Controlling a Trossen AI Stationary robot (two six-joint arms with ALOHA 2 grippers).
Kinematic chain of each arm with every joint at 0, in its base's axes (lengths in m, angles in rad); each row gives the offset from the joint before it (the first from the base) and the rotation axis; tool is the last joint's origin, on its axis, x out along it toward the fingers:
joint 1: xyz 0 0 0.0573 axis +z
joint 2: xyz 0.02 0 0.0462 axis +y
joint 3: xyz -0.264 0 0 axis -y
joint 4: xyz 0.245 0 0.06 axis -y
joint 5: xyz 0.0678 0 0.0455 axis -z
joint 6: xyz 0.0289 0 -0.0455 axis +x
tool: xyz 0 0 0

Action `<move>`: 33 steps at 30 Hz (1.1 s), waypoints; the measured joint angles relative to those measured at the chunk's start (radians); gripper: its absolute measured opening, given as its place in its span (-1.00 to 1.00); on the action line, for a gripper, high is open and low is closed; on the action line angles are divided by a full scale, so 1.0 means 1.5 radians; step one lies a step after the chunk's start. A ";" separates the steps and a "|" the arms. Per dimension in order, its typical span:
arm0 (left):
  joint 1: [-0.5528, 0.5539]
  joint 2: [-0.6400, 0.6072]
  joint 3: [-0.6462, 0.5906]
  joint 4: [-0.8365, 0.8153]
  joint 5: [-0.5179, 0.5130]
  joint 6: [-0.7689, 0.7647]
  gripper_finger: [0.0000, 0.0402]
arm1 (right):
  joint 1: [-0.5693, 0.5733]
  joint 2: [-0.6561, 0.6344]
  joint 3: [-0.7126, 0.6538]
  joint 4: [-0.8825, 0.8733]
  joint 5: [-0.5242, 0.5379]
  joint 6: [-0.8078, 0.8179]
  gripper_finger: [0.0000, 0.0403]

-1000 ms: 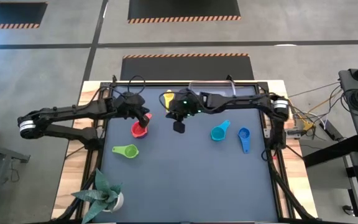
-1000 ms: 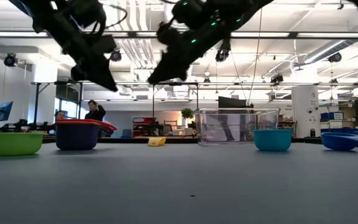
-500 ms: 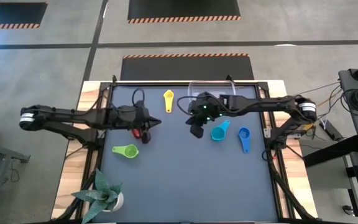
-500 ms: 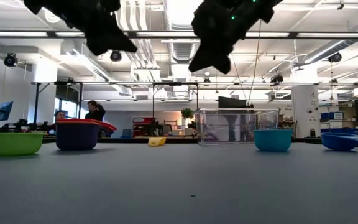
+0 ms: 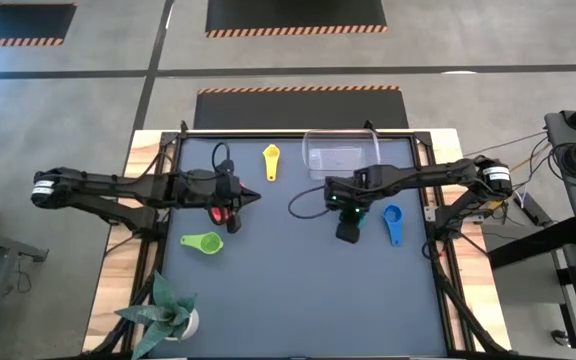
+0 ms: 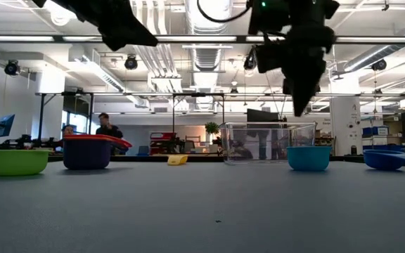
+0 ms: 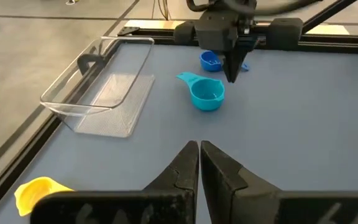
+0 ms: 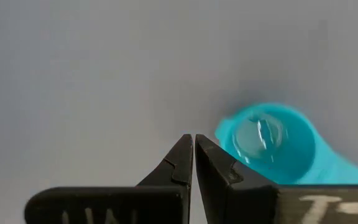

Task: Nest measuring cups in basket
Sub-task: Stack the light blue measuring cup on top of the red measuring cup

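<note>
**Both end effectors pressed together, right one over the cyan cup**

I have the right end effector (image 6: 302,105) pointing straight down above the cyan measuring cup (image 7: 206,93), its fingers pressed together and holding nothing; from its wrist camera the cup sits just beside the closed tips. The cup rests upright on the tabletop (image 5: 288,280), right of centre, with the blue measuring cup (image 5: 393,222) near it on the right.

My left end effector (image 7: 199,163) is also pressed together and empty, raised above the left side of the tabletop by the red measuring cup (image 6: 93,142), which in the low view sits on top of a darker cup (image 6: 86,156). The green measuring cup (image 5: 204,243) lies nearer to me on the left, and the yellow measuring cup (image 5: 272,160) lies toward the far edge.

The clear basket (image 5: 342,158) stands at the far edge, right of the yellow cup; I cannot make out any cup inside it.
</note>
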 joint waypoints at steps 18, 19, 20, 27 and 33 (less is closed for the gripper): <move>0.000 -0.002 0.000 0.000 0.000 0.003 -1.00 | 0.000 -0.003 -0.108 0.052 0.085 -0.090 -0.28; 0.000 -0.002 -0.001 0.001 0.000 0.003 -1.00 | 0.000 -0.003 -0.105 0.054 0.086 -0.092 -0.24; 0.000 -0.002 -0.001 0.001 0.000 0.003 -1.00 | 0.000 -0.003 -0.103 0.056 0.086 -0.096 -0.22; 0.000 -0.002 -0.001 0.002 0.000 0.003 -1.00 | 0.004 -0.003 -0.121 0.070 0.102 -0.115 -0.17; 0.001 -0.002 -0.001 0.003 0.000 0.005 -1.00 | 0.022 -0.003 -0.156 0.114 0.099 -0.111 -0.25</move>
